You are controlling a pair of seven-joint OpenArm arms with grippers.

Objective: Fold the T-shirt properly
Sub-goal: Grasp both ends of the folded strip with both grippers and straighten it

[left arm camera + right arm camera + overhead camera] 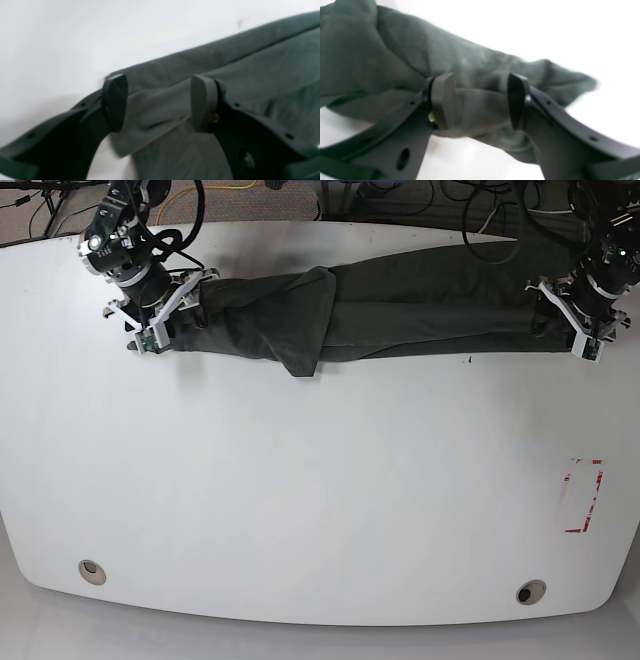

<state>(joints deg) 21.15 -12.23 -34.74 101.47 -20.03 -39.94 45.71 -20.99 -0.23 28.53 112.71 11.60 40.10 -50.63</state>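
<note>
Now the T-shirt (400,310) lies along the far edge of the counter (300,500) as a long narrow band, one claw at each end. Our left claw (160,102) stands apart, cloth between its pads. Our right claw (481,100) looks the same, though blur hides any pinch. Lengthwise folding seems done; next we must close on both ends and bring them together evenly.

A white table (300,510) carries the dark T-shirt (400,310) stretched along its far edge.
</note>
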